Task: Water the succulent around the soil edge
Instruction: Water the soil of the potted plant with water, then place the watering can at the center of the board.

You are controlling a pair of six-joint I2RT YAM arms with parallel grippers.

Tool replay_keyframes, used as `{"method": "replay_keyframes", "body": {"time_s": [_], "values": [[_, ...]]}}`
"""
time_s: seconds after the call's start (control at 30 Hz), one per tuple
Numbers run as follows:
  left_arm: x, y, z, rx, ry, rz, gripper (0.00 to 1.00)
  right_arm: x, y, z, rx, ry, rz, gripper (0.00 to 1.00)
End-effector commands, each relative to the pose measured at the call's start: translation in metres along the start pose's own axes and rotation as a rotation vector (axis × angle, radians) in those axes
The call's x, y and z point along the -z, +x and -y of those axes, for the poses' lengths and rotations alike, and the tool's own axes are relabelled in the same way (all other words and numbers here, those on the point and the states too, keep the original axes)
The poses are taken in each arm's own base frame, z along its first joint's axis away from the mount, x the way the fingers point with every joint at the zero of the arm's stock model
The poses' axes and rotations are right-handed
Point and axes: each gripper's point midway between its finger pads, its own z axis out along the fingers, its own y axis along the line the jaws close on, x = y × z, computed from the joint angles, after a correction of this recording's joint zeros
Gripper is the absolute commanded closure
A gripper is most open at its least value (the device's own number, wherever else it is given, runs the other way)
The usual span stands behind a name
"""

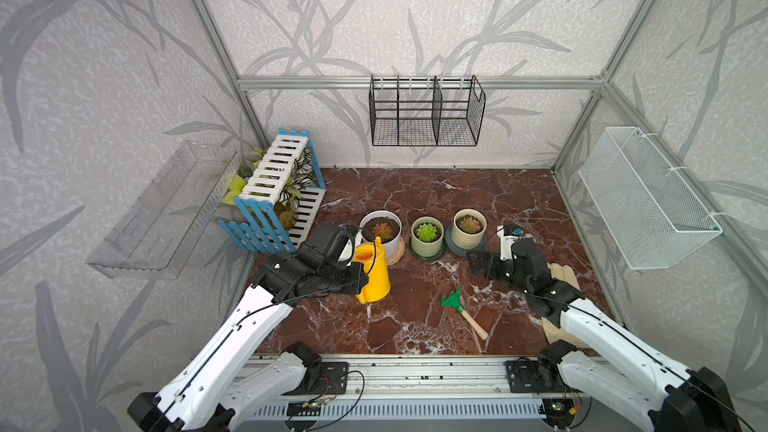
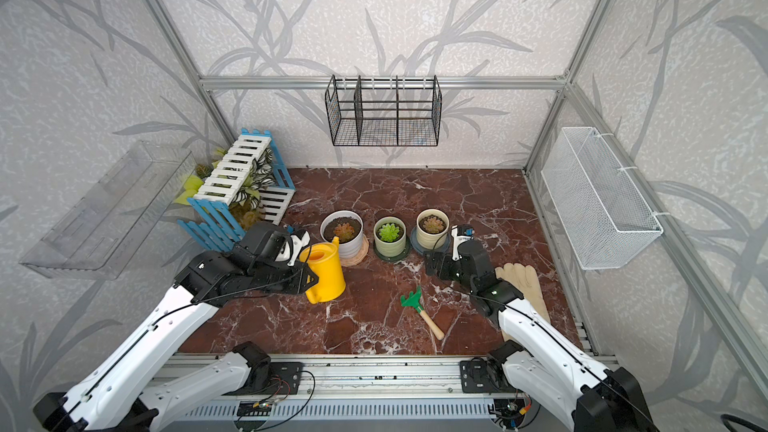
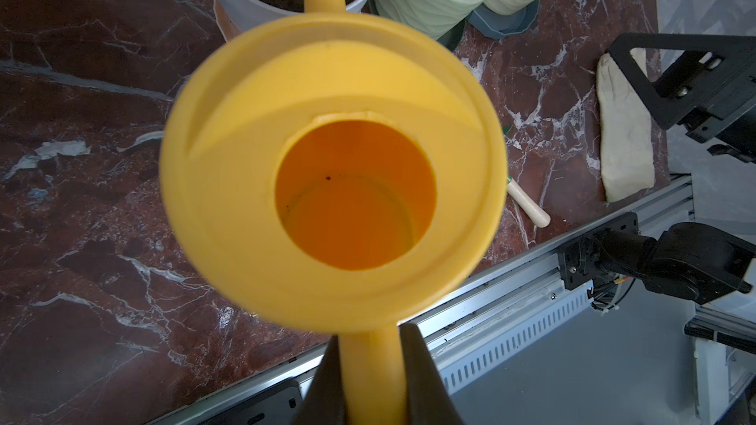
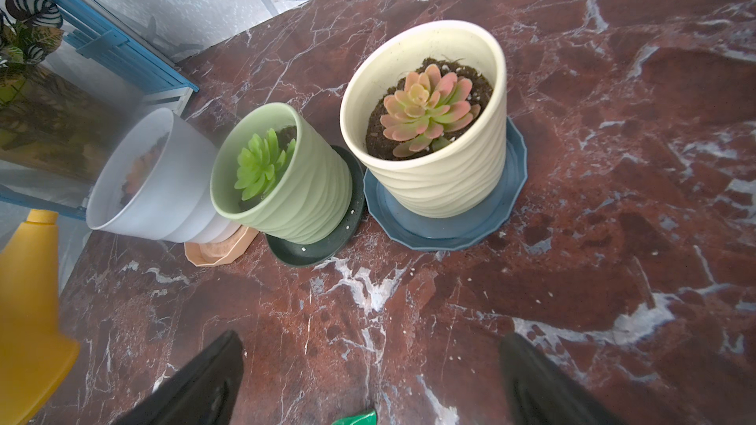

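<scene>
Yellow watering can (image 1: 376,276) clamped at handle by left gripper (image 3: 371,335), spout tip over soil in white pot (image 1: 392,246), beside succulent (image 1: 380,228). Right gripper (image 4: 372,343) spread apart, empty. Pickup judged done; pouring around soil edge apparently finished.

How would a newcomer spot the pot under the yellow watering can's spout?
On the red marble tabletop, three plant pots stand in a row. It is the end one nearest the blue slatted stand. This white pot alone has smooth walls and a peach saucer; the others are ribbed.
</scene>
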Motion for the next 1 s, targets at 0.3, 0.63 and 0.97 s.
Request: {"method": "replay_keyframes", "body": {"time_s": [0.3,0.63,0.97], "values": [[-0.011,-0.013,0.019,-0.026,0.122,0.104,1.00,-0.001,-0.003,-0.007,0.011,-0.031,0.013,0.01],[-0.047,-0.007,0.052,-0.104,0.076,0.248,1.00,0.002,-0.004,-0.013,0.018,-0.046,0.010,0.01],[-0.096,-0.003,0.068,-0.173,0.028,0.372,1.00,0.008,0.000,-0.019,0.051,-0.030,-0.007,0.01]]}}
